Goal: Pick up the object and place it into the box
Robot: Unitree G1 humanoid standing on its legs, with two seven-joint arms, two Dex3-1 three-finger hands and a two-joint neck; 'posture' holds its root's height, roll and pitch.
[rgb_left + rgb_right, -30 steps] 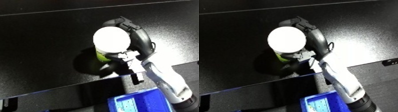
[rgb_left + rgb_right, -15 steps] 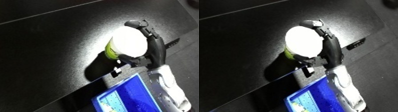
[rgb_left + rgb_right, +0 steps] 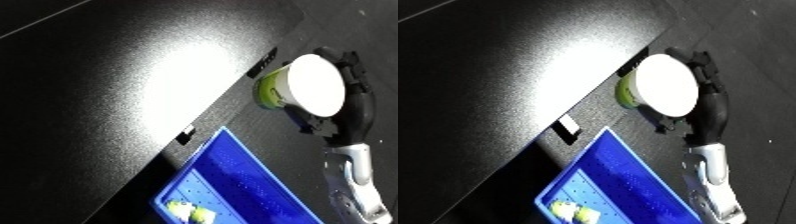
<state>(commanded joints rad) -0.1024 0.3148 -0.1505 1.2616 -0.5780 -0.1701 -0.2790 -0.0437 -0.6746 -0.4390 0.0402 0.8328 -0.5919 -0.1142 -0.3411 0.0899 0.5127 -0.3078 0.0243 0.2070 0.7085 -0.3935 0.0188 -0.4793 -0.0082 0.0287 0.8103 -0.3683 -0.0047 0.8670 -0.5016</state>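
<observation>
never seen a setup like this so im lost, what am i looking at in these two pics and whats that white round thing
Both pictures come from one stereo camera on a humanoid robot's head, looking down: its left and right eyes, so they nearly match. The white and silver forearm at the right ends in the robot's black right hand. Its fingers curl round a cup with a green side and a white round top, held beyond the edge of the dark table. Below is a blue bin, where the cup is meant to go; something small and yellowish already lies in its corner. The left hand is not in view.
</observation>
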